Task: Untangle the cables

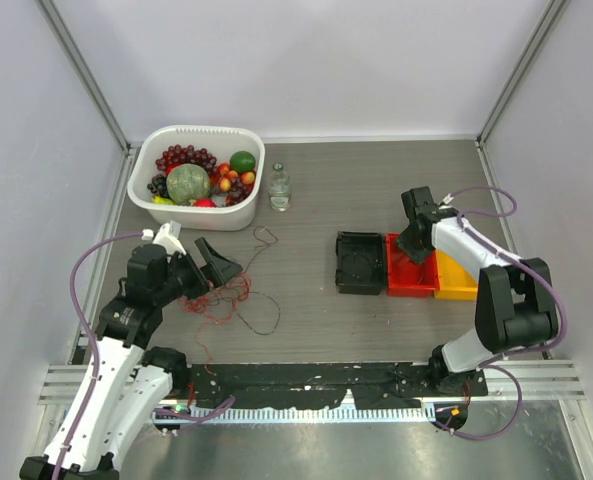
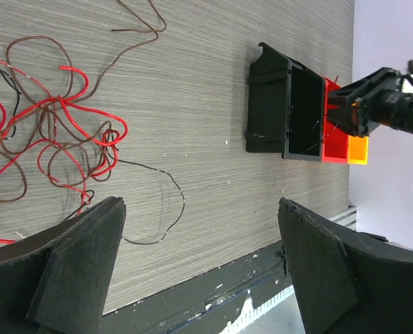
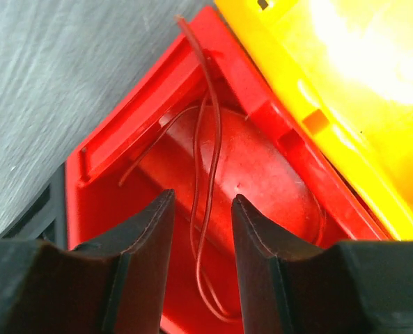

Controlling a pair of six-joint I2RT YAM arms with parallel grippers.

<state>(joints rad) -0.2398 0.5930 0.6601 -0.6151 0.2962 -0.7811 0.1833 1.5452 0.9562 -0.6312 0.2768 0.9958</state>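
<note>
The cables [image 1: 234,296] lie in a loose clump of red and dark brown wires on the table at the left; they also show in the left wrist view [image 2: 53,132]. My left gripper [image 1: 212,270] is open and empty, well above the table, with its wide-apart fingers [image 2: 74,264] over the clump. My right gripper [image 1: 413,245] is over the red bin [image 1: 408,278]. Its fingers [image 3: 147,229] are slightly apart. A thin red-brown wire [image 3: 206,160] lies looped in the red bin [image 3: 262,167] and runs between the fingers without being pinched.
A black bin [image 1: 360,262], the red bin and a yellow bin [image 1: 458,282] stand side by side at centre right. A white basket of fruit [image 1: 196,176] and a small clear bottle [image 1: 279,188] are at the back left. A black strip [image 1: 306,385] runs along the table's near edge.
</note>
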